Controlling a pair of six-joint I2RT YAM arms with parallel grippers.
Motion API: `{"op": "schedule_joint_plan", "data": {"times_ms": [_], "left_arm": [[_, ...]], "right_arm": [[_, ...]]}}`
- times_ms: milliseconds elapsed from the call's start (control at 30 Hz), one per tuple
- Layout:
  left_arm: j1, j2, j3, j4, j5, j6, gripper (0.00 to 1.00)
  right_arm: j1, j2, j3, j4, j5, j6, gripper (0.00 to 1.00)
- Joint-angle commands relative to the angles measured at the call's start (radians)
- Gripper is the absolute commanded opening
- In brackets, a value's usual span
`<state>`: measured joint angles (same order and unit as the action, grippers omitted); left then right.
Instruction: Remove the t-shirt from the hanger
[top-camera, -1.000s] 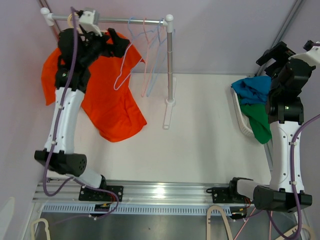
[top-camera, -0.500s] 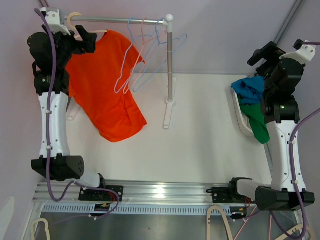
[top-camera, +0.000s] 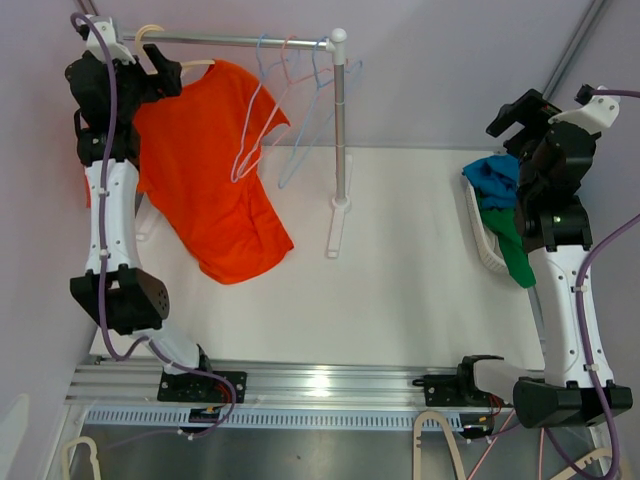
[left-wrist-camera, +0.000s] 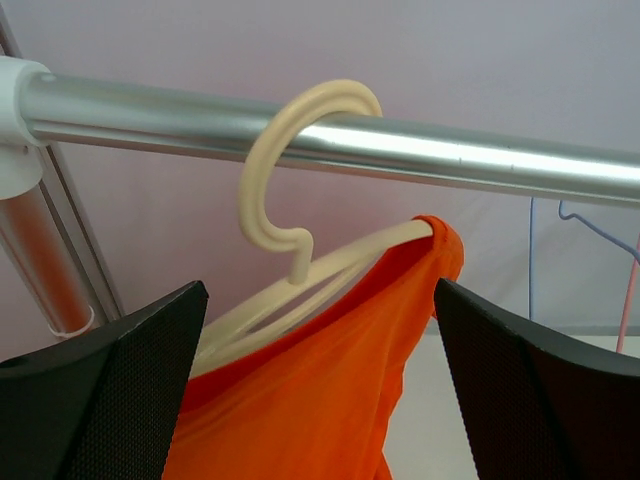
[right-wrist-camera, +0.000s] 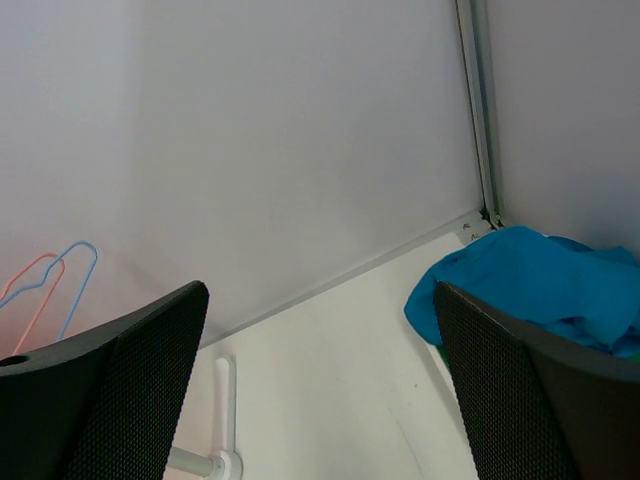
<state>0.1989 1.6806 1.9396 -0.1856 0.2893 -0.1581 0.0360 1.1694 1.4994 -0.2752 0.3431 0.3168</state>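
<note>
An orange t-shirt (top-camera: 205, 170) hangs on a cream hanger (top-camera: 152, 38) hooked over the metal rail (top-camera: 240, 42) at its left end. My left gripper (top-camera: 150, 70) is up at that end, open, right beside the hanger's neck. In the left wrist view the hanger's hook (left-wrist-camera: 300, 150) sits on the rail (left-wrist-camera: 450, 152), and the t-shirt's shoulder (left-wrist-camera: 330, 390) lies between my open left gripper (left-wrist-camera: 318, 300) fingers without either pad touching it. My right gripper (top-camera: 525, 118) is raised at the far right, open and empty (right-wrist-camera: 318, 300).
Empty blue, pink and white wire hangers (top-camera: 290, 100) hang at the rail's right end by the rack post (top-camera: 342, 130). A white basket (top-camera: 485, 245) at the right holds blue (right-wrist-camera: 530, 285) and green (top-camera: 520, 255) clothes. The rack foot (right-wrist-camera: 225, 400) lies on the white table.
My left arm has swung from in front of the t-shirt to the rail's left end. The t-shirt now hangs mostly in view. The right gripper has shifted and turned a little.
</note>
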Motion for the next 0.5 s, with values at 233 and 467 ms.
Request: {"op": "schedule_joint_plan", "data": {"times_ms": [233,467], "left_arm": [[0.013,0.125,0.151,0.087,-0.033,-0.041,1.00],[0.014,0.194,0.216,0.041,0.005,-0.084,0.75]], "right_arm": [[0.012,0.010,-0.005,0.062,0.022,-0.019,0.99],[0.016,0.012,-0.008,0.064,0.030,-0.027,0.99]]}}
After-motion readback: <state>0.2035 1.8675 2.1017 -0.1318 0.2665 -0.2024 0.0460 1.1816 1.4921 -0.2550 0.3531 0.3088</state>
